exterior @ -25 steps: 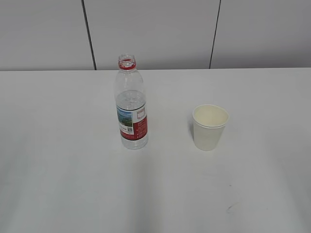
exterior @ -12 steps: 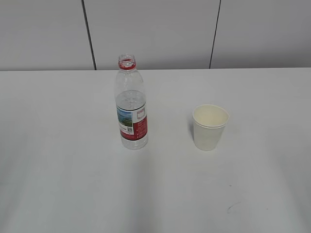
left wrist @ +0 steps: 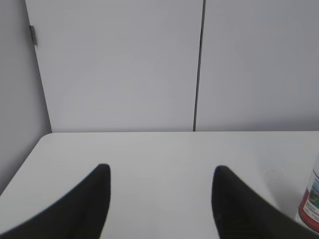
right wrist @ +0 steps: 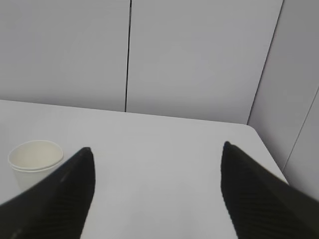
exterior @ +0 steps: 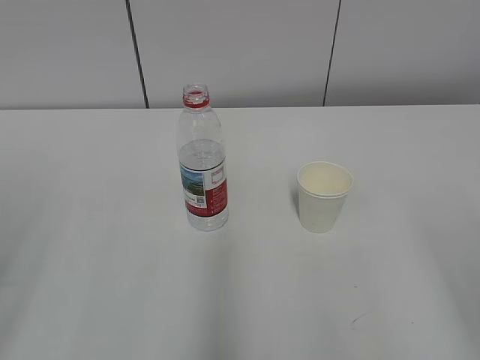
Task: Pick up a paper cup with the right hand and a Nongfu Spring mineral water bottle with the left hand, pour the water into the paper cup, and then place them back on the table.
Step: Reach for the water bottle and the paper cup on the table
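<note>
Both arms off-target. Right hand fingers apart, paper cup at far left; swing left. Left hand fingers apart; centre on bottle label, grip below shoulder.

Left pincer hangs well above the worktop, its two dark fingers spread wide, gripping nothing. Right pincer shows the same: fingers parted even wider, empty. Neither arm shows in the exterior view.
</note>
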You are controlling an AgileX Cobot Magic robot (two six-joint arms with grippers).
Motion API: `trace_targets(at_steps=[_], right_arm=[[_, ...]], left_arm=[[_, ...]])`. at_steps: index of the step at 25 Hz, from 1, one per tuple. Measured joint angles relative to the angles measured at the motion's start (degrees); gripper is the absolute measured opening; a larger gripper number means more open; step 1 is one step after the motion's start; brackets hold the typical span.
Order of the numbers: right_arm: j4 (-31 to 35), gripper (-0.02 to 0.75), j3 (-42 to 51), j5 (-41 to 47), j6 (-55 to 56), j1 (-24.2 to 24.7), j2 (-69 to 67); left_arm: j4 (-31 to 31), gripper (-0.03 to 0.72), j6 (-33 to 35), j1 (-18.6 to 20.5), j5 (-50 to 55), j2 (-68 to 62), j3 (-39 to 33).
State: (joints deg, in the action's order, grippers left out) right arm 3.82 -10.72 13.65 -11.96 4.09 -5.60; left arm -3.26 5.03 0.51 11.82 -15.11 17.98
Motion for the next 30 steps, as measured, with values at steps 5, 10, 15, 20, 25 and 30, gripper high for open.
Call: trace_targets(at_steps=[5, 10, 15, 20, 25, 30], right_arm=[[-0.2, 0.581, 1.0, -3.4, 0.0, 0.0, -3.1], [-1.7, 0.581, 1.0, -5.8, 0.0, 0.0, -5.3], [-2.1, 0.581, 3.0, -10.7, 0.0, 0.0, -8.7], [-2.5, 0.581, 3.4, -15.1, 0.0, 0.0, -13.2], [-2.5, 0.581, 3.4, -19.7, 0.0, 0.0, -19.5], [-2.5, 0.581, 3.4, -25.7, 0.0, 0.0, -27.0]], left_arm=[[0.6, 0.395, 0.0, -0.1, -2.4, -3.3, 0.0], [0.6, 0.393, 0.0, -0.1, -6.6, -8.0, 0.0], [0.6, 0.393, 0.0, -0.1, -12.5, -12.7, 0.0], [0.7, 0.393, 0.0, -0.1, -16.3, -18.1, 0.0], [0.9, 0.393, 0.0, -0.1, -21.4, -23.0, 0.0], [1.0, 0.393, 0.0, -0.1, -27.3, -27.8, 0.0]])
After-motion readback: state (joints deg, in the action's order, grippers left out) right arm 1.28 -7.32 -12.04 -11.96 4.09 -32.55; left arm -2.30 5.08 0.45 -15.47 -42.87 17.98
